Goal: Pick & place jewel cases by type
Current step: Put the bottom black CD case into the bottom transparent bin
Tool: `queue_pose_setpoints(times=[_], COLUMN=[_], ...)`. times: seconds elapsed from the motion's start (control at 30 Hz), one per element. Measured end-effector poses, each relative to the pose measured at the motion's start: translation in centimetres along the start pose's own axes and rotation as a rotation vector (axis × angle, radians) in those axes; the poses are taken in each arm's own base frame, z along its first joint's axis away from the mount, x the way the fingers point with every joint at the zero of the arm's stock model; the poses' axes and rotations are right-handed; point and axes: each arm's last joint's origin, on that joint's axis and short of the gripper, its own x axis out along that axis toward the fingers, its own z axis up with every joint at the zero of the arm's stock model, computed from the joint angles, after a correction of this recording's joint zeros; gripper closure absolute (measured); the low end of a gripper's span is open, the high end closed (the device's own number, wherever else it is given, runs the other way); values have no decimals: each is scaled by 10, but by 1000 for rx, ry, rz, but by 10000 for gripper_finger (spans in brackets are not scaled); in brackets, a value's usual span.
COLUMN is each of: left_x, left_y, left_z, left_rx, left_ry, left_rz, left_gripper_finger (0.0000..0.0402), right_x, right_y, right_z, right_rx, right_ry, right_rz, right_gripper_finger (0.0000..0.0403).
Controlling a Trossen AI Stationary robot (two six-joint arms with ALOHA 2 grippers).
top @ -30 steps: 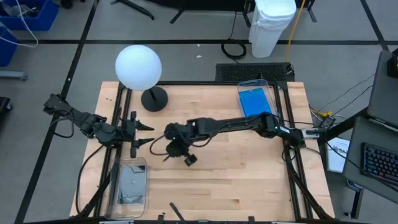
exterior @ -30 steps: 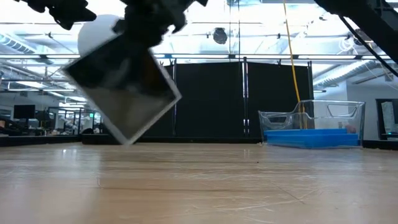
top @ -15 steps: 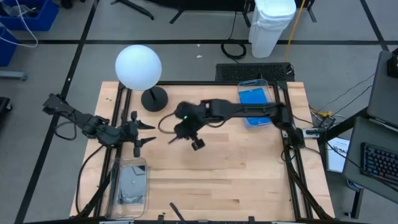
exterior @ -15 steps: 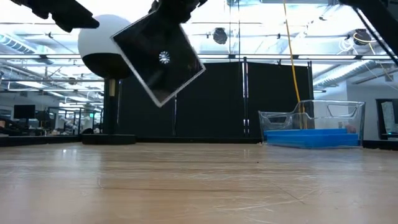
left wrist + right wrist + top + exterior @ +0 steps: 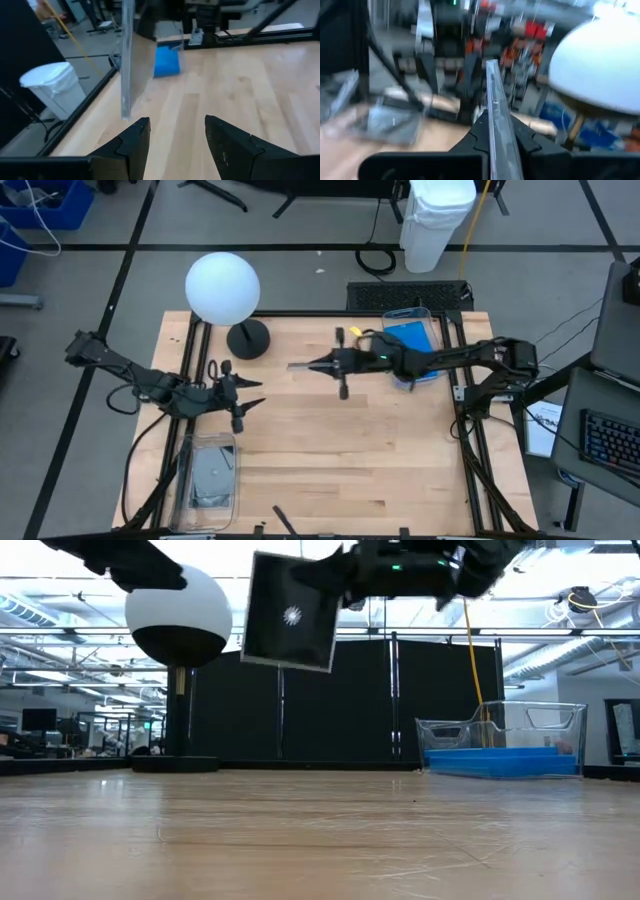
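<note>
A dark squarish jewel case [image 5: 292,612] hangs high over the table's middle, with my right gripper [image 5: 331,364] shut on it. From above it shows edge-on as a thin line [image 5: 304,366]. My left gripper [image 5: 250,393] stands open at the table's left, nothing between its fingers [image 5: 134,142], with the case's edge [image 5: 127,60] ahead of it. Blue jewel cases [image 5: 410,342] lie flat in a clear bin at the far right. Dark cases [image 5: 210,477] lie in a clear bin at the near left. My right gripper pinches the case between its two fingers at the edge facing the table's right [image 5: 494,112], near the upper corner [image 5: 333,580]. The fingers reach in about level from the right. The case stands on edge, its flat face toward the near side, lifted clear.
A white globe lamp [image 5: 222,288] on a black base [image 5: 248,338] stands at the far left. The far right bin [image 5: 503,730] and the near left bin [image 5: 186,480] have clear walls. Bare wood [image 5: 350,450] lies between them.
My right gripper has swung from the table's middle toward the far right, tipping up from pointing down to about level. The dark case has gone with it and turned from slanted to standing on edge. My left gripper has shifted a little toward the right, still open.
</note>
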Motion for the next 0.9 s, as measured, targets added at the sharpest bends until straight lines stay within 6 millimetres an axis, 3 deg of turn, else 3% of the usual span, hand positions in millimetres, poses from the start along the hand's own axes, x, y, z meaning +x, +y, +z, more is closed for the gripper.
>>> queue_pose_setpoints(times=[0.2, 0.37, 0.73, 0.9], left_x=[33, 55, 92, 99], left_y=[-4, -4, -10, -7], left_z=[2, 9, 4, 4], left_rx=[-25, -54, -85, -62], left_ry=[-20, -103, -156, -182], left_rz=[80, 73, -29, -4], left_gripper_finger=[206, 206, 206, 206], right_x=[-18, -22, -21, -21], right_y=[19, 28, 33, 34], right_z=[-18, -19, -20, -21], right_rx=[8, 2, -4, -1], right_ry=[-64, -107, -102, -93], right_rz=[26, 104, 124, 138], right_gripper_finger=[385, 385, 385, 385])
